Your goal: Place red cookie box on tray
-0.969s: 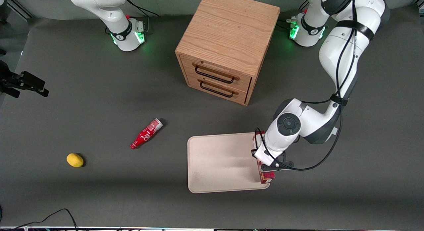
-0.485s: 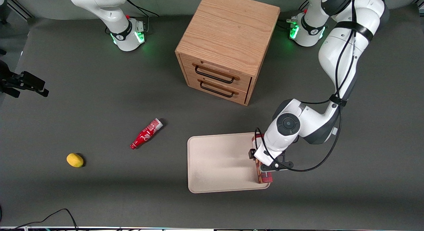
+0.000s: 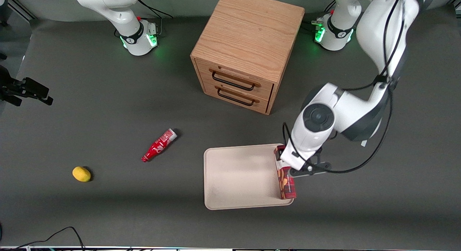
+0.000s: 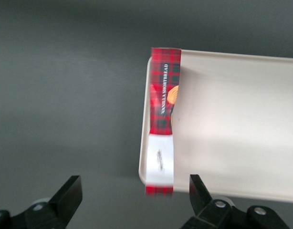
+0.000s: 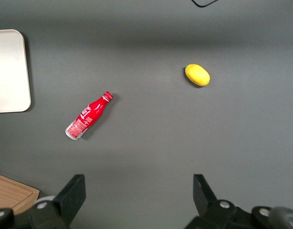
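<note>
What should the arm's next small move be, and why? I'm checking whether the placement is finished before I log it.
Probably a straight retreat upward. The red cookie box lies along the edge of the tray, on its rim at the working arm's end, and the gripper hangs open above it, fingers clear of the cardboard. Nothing is held, so lifting away should not disturb the box.

Even overhead light, no glare. Soft shadow band across surface [image 3: 108, 99] nr front camera. Wrist view slightly blurred; tray [image 4: 232, 119] bright, mild shadow beside red cookie box [image 4: 162, 119]. Claw [image 4: 132, 200] hangs above box, fingers apart, dark.
</note>
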